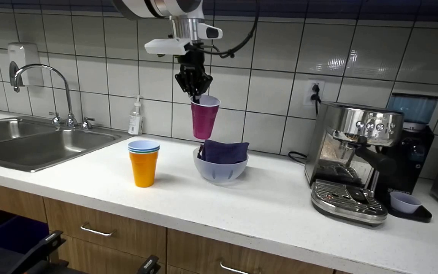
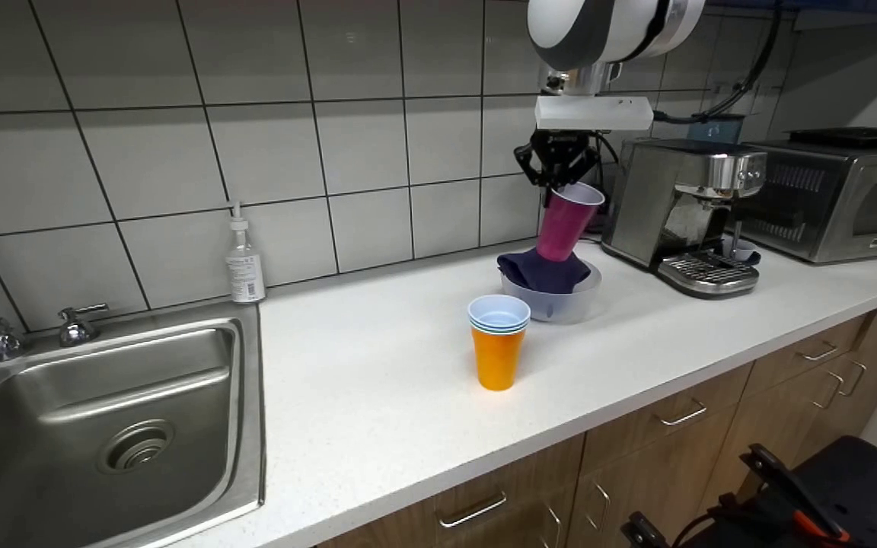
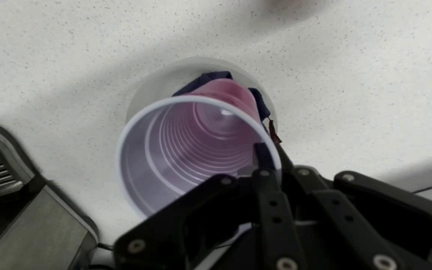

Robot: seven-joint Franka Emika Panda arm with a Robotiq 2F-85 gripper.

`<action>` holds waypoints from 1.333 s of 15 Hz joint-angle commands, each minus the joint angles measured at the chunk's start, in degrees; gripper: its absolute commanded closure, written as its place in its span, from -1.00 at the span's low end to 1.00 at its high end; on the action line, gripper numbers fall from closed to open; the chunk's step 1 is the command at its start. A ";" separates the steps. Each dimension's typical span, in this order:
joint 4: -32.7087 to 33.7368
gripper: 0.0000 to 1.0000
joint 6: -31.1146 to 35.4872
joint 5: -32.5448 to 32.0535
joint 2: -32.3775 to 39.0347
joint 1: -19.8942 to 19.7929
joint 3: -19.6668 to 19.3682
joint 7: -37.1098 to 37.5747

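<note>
Gripper (image 3: 275, 158) clamps the magenta cup (image 1: 205, 119) by its rim (image 3: 197, 98) — over the bowl (image 1: 219, 171), coffee machine (image 1: 340, 152) well apart.

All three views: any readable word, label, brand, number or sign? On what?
Nothing reads with certainty.
Clear plastic pump bottle: fine print, too small.
Tall black coffee grinder: pale lettering low on its front, too blurred.
Silver box-shaped oven: small mark on the front, too small.
Black clamps: pale marks, blurred.
Magenta plastic cup: none visible.
</note>
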 commanded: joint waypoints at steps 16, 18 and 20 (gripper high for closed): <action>-0.77 0.98 -9.31 0.21 -5.57 5.09 9.26 -4.12; -0.79 0.98 -9.36 0.03 -5.20 5.48 9.62 -4.68; -1.01 0.98 -9.46 -0.52 -4.81 5.84 10.03 -5.08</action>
